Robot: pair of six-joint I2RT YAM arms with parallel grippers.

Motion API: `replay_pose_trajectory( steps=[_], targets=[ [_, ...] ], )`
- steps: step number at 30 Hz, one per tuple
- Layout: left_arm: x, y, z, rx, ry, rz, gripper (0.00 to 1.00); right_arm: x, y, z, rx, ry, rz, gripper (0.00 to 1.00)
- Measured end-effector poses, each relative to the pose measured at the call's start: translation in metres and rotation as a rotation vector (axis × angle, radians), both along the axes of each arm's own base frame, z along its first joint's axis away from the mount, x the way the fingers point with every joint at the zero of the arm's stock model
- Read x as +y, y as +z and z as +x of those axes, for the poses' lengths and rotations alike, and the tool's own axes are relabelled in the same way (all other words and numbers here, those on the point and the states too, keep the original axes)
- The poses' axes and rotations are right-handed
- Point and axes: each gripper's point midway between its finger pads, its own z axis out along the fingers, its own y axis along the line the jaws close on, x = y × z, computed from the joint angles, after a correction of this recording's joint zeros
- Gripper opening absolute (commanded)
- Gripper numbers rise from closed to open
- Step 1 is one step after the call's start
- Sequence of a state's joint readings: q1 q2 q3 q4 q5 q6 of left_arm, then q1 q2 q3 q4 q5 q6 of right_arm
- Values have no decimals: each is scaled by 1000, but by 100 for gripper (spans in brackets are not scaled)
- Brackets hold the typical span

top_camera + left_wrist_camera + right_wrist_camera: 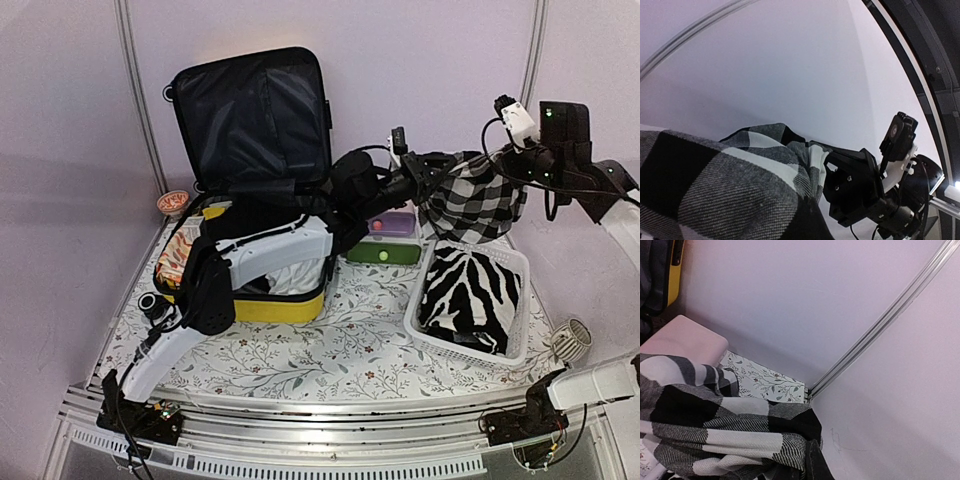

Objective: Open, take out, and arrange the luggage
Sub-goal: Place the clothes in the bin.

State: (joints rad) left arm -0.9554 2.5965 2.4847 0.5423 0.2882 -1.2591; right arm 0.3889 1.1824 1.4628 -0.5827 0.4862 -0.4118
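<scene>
The yellow luggage [275, 305] lies open at the left, its black-lined lid [250, 115] standing upright; a strip of its yellow edge [675, 275] shows in the right wrist view. A black-and-white checkered cloth [472, 200] hangs in the air above the white basket [425, 290], stretched between both grippers. My left gripper [428, 172] is shut on its left end and my right gripper [503, 165] on its right end. My left fingers show, pinching the cloth; the right gripper [827, 167] clamps the fabric edge there. The cloth [725, 435] fills the bottom of the right wrist view.
A zebra-striped cloth [470, 295] lies in the basket. A pink-and-green drawer box [385, 240] stands between luggage and basket. My left arm [280, 252] crosses over the luggage, which still holds items [175, 262]. A small bowl [173, 203] sits at the far left and a round ribbed object [570, 340] at the right.
</scene>
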Motion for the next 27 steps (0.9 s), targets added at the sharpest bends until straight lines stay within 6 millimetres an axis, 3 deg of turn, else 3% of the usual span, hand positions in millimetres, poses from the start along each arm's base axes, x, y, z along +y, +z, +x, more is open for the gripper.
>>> replay_pose_trajectory(
  steps=[4, 8, 12, 17, 21, 27],
  targets=[
    [-1, -9, 6, 7, 42, -37, 5, -7, -11, 23, 23, -14, -46, 1],
    [2, -6, 5, 26, 33, -87, 3, -9, -7, 20, 14, -12, -55, 1],
    [-9, -7, -17, 52, -28, -121, 2, -21, -9, -10, -9, -19, -50, 1],
    [-34, -23, -58, 86, -123, -123, 0, -41, -20, -52, 8, -50, -58, 1],
    [-42, -53, -71, 128, -186, -94, 0, -42, -44, -70, 105, -15, -44, 2],
    [-33, -134, -78, 249, -243, 93, 0, -12, -103, -93, 352, 178, 21, 2]
  ],
)
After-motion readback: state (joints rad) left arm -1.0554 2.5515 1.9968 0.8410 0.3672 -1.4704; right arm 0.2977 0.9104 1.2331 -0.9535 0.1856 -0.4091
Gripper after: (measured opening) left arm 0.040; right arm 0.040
